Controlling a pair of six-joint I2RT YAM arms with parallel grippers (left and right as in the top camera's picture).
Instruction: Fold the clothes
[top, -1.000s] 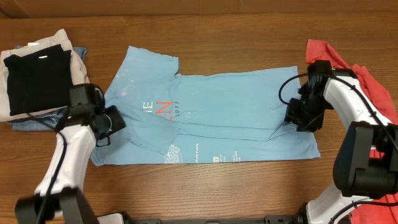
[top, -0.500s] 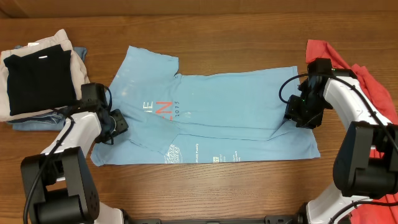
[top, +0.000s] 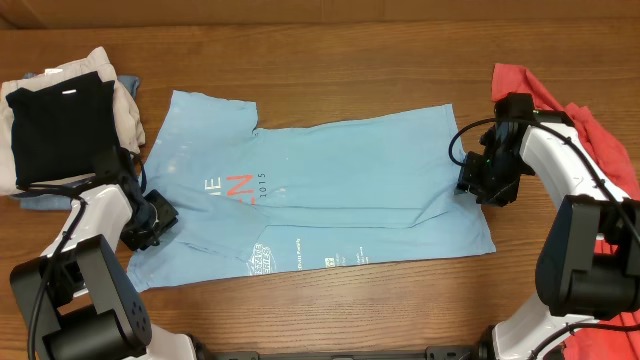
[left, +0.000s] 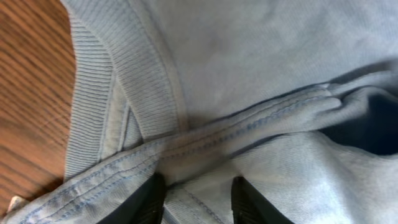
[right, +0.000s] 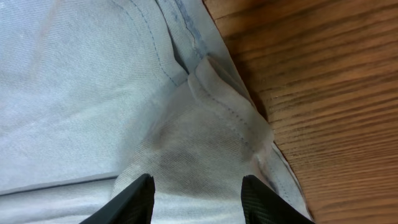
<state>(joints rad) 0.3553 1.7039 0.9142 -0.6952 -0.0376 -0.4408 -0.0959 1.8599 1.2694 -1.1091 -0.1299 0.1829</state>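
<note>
The sky-blue T-shirt (top: 330, 190) lies spread flat across the middle of the table, with its "2015" lettering towards the left. My left gripper (top: 150, 218) is at the shirt's left edge and is part open around a seam fold next to the ribbed collar (left: 198, 199). My right gripper (top: 478, 185) is at the shirt's right edge, with its fingers part open around a bunched piece of hem (right: 196, 199). Creases run from that bunch into the shirt. Loose coral-red garments (top: 600, 130) lie behind my right arm at the right edge.
A folded stack stands at the far left: a black piece (top: 60, 120) on top, a beige one (top: 122, 100) under it and a denim-blue one (top: 50, 200) at the bottom. Bare wood (right: 323, 93) shows beside the hem.
My left gripper has moved left and slightly towards the front, dragging the shirt's left side with it. The shirt now lies further left and flatter. My right gripper has stayed in place.
</note>
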